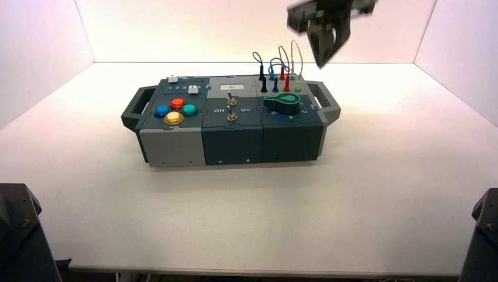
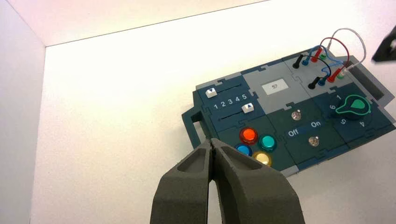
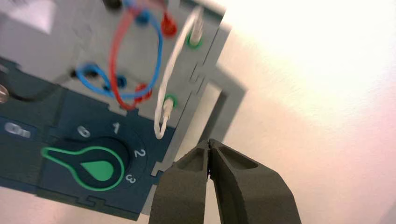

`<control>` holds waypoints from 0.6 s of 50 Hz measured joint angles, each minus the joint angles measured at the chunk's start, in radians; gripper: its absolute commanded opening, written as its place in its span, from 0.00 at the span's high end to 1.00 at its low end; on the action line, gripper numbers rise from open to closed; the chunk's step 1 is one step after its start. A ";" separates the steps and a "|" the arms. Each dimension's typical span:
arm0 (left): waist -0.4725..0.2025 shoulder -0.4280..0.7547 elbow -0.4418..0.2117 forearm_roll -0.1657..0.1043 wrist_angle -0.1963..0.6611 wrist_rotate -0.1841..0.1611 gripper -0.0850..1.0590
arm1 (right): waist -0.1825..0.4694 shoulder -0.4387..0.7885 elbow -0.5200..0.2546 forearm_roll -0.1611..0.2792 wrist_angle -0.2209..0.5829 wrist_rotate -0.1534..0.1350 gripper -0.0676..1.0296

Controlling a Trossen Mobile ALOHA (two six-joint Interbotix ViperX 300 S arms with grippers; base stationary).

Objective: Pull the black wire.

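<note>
Right gripper (image 1: 321, 66) is up over the box's right end, fingers shut on nothing, tips down; probably kept high to clear the standing wire loops. Black wire (image 2: 321, 58) bows between two black plugs on the light panel, far right corner of the box, both seated. Likely needs to shift left past the white wire (image 3: 172, 70), then open before gripping a plug. Left gripper (image 2: 211, 141) idle, closed, off the box's left side.

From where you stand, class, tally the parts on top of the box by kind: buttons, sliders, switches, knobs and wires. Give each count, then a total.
Buttons: 4
Sliders: 2
Switches: 2
Knob: 1
Wires: 4
Total: 13
</note>
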State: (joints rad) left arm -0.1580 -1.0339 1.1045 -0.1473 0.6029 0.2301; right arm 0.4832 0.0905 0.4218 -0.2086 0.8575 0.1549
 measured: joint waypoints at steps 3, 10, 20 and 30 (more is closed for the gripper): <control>0.000 0.000 0.000 0.000 0.000 0.000 0.95 | 0.003 -0.028 -0.015 0.005 0.018 0.000 0.96; -0.002 0.003 0.002 0.000 0.000 0.000 0.95 | 0.029 -0.071 -0.038 0.055 0.026 0.000 0.96; 0.000 0.015 0.005 0.000 -0.003 0.000 0.95 | 0.115 -0.080 -0.046 0.127 -0.002 -0.006 0.96; 0.000 0.035 0.005 0.000 -0.015 0.002 0.95 | 0.181 -0.077 -0.046 0.149 -0.028 -0.009 0.85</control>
State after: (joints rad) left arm -0.1580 -0.9986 1.1091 -0.1473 0.5875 0.2316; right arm 0.6642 0.0138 0.3758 -0.0598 0.8299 0.1457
